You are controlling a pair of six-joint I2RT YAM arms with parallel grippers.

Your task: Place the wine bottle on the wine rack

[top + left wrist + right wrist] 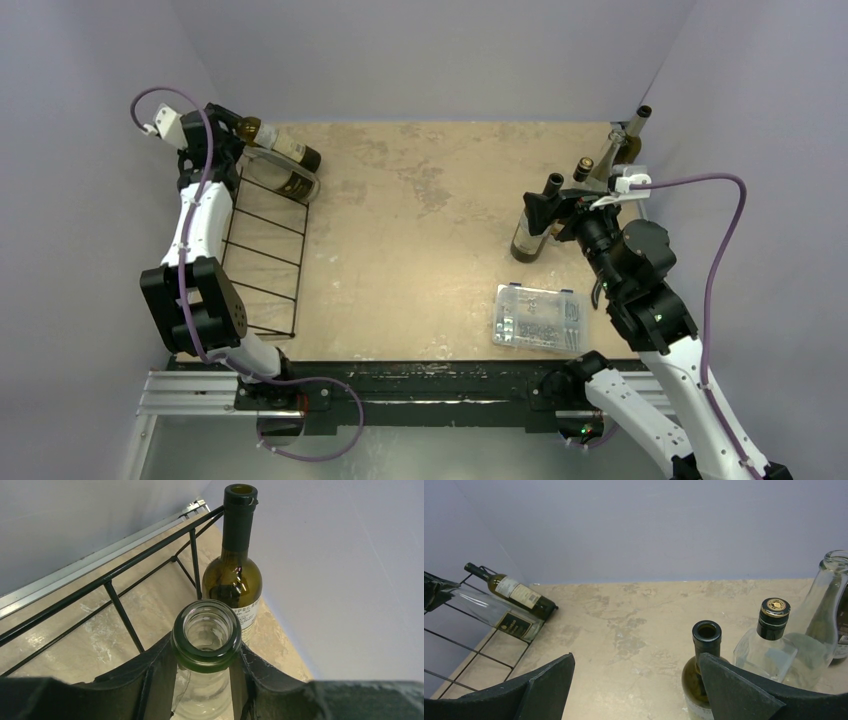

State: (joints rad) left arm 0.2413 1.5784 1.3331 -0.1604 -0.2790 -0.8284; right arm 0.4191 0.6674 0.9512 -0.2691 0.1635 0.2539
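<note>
Top cam looks down on table (420, 250); 2 wrist cams, low, both see wine rack (265, 255).

Tan table (420, 250), wine rack (266, 255), standing bottles (528, 232), plastic box (538, 317)

The wine rack (265, 255) is thin black metal wire, dull-finished. The wine bottle (206, 630) is clear, glossy glass; the green bottle (232, 575) beside it is shiny dark glass with a paper label (248, 615). The surface (420, 250) is matt, mottled beige and scuffed. The box (538, 317) is clear plastic. The right tool (636, 657) looks matt black.
</note>
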